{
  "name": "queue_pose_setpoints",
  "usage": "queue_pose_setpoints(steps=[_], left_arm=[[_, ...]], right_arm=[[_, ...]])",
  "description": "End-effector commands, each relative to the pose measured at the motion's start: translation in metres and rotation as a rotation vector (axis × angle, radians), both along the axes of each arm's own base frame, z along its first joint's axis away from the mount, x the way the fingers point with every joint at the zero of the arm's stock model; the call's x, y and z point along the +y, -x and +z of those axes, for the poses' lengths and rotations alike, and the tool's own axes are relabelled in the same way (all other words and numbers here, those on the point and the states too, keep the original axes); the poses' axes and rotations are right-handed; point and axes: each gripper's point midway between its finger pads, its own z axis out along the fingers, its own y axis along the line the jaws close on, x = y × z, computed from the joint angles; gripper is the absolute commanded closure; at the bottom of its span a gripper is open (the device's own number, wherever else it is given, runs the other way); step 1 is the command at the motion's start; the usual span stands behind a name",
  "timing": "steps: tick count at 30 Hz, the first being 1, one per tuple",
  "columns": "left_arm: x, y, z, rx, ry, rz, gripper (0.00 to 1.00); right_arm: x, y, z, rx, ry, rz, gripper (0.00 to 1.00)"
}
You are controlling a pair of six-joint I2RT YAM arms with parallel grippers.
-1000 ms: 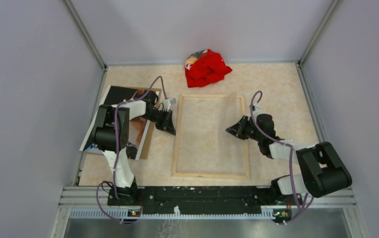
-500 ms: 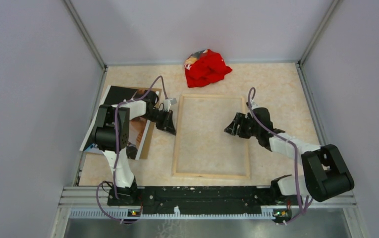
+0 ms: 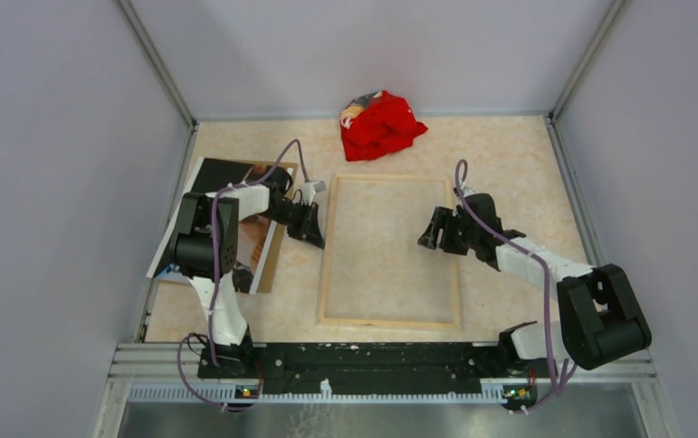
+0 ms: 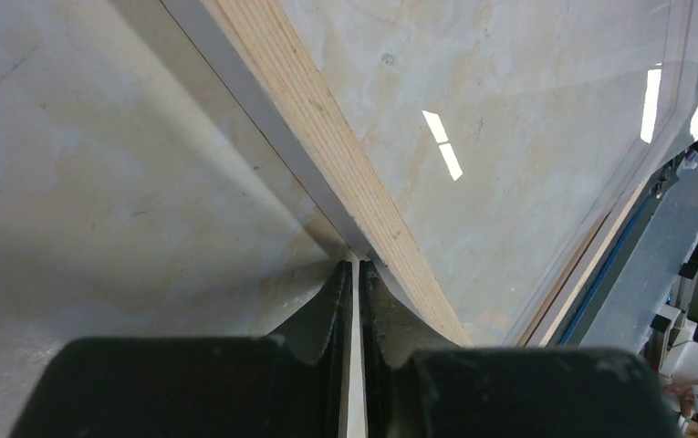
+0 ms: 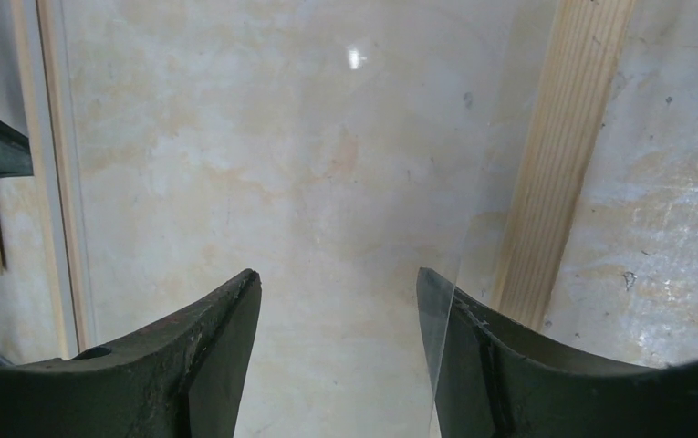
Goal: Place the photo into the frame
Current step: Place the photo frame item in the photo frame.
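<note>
- Opening from fully clamped a second ago to a wide gape at the right end effector (image 3: 429, 234), with nothing between its fingers (image 5: 208, 356) in the wrist view.
- Hovers over the right half of the frame (image 3: 389, 321), lying back-up in the middle of the bench (image 3: 509, 155), with the pale wood rail just beside the right fingertip.
- Shows the edge of the clear pane (image 5: 281, 164) running past that fingertip, so reads as a release of the pane into the frame; cannot tell whether fully seated along the right rail.
- Keeps the left end effector (image 3: 311, 235) narrow, almost shut, unchanged over the same second, tips against the frame's left rail; cannot tell whether nipping anything thin there.
- Leaves the photo (image 3: 217, 173) well apart from the frame, at the far left beneath the left arm, on the brown backing board (image 3: 273, 255).
- Suggests the pane step is about finished and the photo comes next, probably needing a careful pinch at a free edge of a thin, floppy print.
- Risks nudging the loose pane while withdrawing.
</note>
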Motion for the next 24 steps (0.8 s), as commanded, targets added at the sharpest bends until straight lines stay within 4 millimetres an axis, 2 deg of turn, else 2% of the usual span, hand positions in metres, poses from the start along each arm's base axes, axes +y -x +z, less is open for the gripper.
queue_pose_setpoints(steps=[1,11,24], left_arm=[[-0.006,0.000,-0.002,-0.020,0.012,-0.028,0.88],[-0.005,-0.001,-0.003,-0.019,0.010,-0.025,0.88],[-0.006,-0.003,-0.003,-0.016,0.010,-0.024,0.88]], right_arm=[[-0.005,-0.014,0.018,-0.063,0.019,-0.004,0.36],[-0.010,-0.017,0.018,-0.071,0.060,-0.006,0.37],[-0.021,-0.021,0.028,-0.107,0.122,-0.013,0.37]])
